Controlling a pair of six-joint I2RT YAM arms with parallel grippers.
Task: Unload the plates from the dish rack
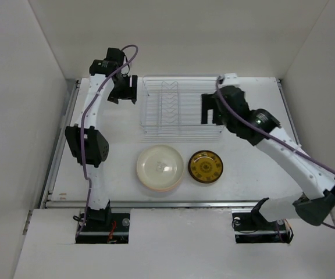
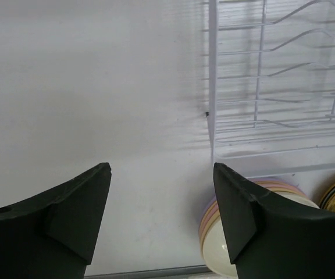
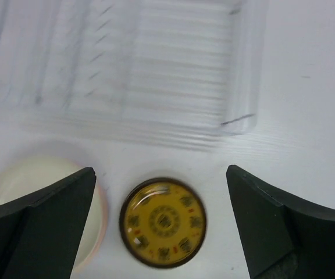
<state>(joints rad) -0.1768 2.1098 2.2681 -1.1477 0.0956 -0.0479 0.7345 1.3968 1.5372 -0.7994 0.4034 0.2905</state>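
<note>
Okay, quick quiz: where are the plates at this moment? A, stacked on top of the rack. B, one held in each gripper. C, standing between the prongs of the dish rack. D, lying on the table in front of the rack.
D: the dish rack shows only bare wire, while the stack of plates and the small dark plate lie side by side on the table in front of it.

The dish rack (image 3: pixel 138 64) is rendered blurred in the right wrist view. In the left wrist view, the stacked plates (image 2: pixel 214 247) are partly hidden behind the left gripper (image 2: pixel 161 165) and cut off at the bottom edge.
</note>
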